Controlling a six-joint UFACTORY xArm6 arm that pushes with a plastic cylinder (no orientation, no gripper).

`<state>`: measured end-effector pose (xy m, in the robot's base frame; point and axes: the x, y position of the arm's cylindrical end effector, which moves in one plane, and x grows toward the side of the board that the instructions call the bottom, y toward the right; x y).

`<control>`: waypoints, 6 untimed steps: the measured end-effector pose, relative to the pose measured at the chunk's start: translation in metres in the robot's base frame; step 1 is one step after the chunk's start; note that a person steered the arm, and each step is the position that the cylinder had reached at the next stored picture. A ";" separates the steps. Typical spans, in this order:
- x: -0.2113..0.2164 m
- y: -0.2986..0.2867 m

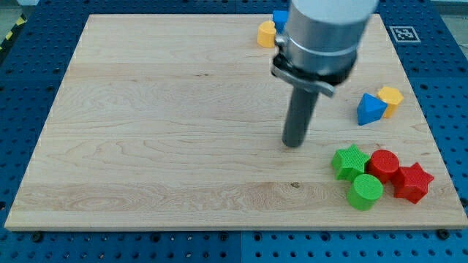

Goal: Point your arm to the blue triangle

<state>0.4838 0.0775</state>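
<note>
Big wooden board (161,124) fills the view, and the arm's grey housing (325,33) hangs over its upper right. No hand here to spread or pinch, just a bare rod, and my tip (294,144) sits on open wood. The blue triangle (370,109) lies at two o'clock from my tip, well apart, touching a yellow block (392,97) on its far side. Down at four o'clock: green star (349,160), red cylinder (385,164), green cylinder (365,191), red star (412,182), all bunched. Up top, a yellow block (266,33) and a blue block (280,18), partly hidden. Risk: overshoot, and the triangle shoves its yellow neighbour; drift low, and the green star gets clipped.
</note>
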 end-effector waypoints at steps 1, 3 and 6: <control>-0.018 0.006; -0.018 0.012; -0.005 0.081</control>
